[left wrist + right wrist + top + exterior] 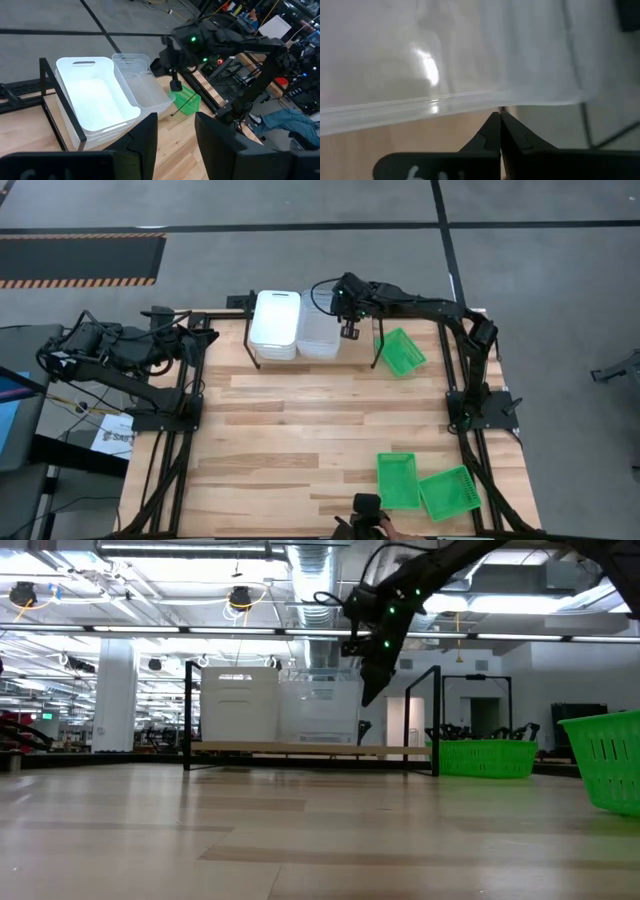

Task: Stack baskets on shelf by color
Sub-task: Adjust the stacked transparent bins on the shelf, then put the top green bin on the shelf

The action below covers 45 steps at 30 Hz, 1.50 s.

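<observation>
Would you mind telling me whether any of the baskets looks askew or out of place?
Yes: the green basket by the shelf sits skewed on the tabletop beside the shelf's right end, not on it. The white baskets and clear baskets sit squarely on the shelf.

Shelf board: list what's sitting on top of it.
On the shelf sit a stack of white baskets and, beside them, clear baskets. How many are nested in each stack can't be counted. The green basket lies on the table, off the shelf.

A light wooden plank tabletop (300,430) carries a low black-legged shelf (262,365) at its far edge; one bright green mesh basket (402,351) lies just beside the shelf, two more (398,480) well apart from it.
</observation>
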Motion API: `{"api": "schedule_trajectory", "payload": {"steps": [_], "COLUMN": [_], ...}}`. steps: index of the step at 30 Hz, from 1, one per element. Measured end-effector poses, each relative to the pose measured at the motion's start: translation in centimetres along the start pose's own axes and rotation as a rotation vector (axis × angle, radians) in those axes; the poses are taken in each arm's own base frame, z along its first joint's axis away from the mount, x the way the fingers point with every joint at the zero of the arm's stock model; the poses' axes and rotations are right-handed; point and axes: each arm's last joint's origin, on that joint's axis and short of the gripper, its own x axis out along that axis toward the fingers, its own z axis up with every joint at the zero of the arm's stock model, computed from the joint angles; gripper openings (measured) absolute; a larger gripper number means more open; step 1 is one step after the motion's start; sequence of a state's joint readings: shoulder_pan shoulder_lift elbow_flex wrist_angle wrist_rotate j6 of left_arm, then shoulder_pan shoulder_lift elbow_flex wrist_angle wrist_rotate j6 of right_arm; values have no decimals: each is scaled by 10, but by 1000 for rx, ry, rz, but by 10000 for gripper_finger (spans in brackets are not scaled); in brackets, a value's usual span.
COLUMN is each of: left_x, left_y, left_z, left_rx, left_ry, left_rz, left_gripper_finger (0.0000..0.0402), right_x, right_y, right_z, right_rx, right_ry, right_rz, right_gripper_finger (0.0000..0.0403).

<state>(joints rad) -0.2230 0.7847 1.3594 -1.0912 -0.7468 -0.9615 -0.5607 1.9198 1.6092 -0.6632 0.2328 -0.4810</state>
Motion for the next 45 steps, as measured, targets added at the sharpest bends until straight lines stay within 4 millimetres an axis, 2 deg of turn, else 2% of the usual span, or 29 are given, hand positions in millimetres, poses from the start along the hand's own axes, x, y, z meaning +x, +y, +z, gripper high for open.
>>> {"api": "schedule_trajectory", "payload": {"steps": [3,6,8,13,16,20,23,27,32,37,41,45], "left_x": [0,0,0,0,0,0,0,0,0,0,0,0], "left_y": [0,1,1,1,1,2,2,2,1,1,2,2], "left_z": [0,1,1,1,2,2,3,2,2,2,3,3], "left_rx": [0,0,-2,-19,-12,10,15,15,46,69,87,89], "left_ry": [-16,-38,-42,-40,-60,-82,-97,-87,-74,-80,-94,-101], "left_rz": [11,26,29,27,42,59,69,62,55,61,73,80], "left_gripper_finger": [119,119,119,119,120,128,136,137,137,137,137,137], "right_x": [-19,-49,-71,-127,-158,-180,-184,-180,-161,-141,-124,-108], "right_y": [-6,-11,-14,-15,-5,16,26,45,83,110,120,122], "right_z": [10,18,15,-12,-31,-53,-64,-91,-127,-152,-167,-174], "right_rx": [-25,-23,43,242,300,362,428,461,356,228,89,-34], "right_ry": [17,31,74,184,174,134,74,172,289,349,391,356], "right_rz": [-40,-36,-14,123,224,222,172,171,214,244,244,241], "right_gripper_finger": [21,25,29,67,98,128,139,141,147,176,209,228]}}
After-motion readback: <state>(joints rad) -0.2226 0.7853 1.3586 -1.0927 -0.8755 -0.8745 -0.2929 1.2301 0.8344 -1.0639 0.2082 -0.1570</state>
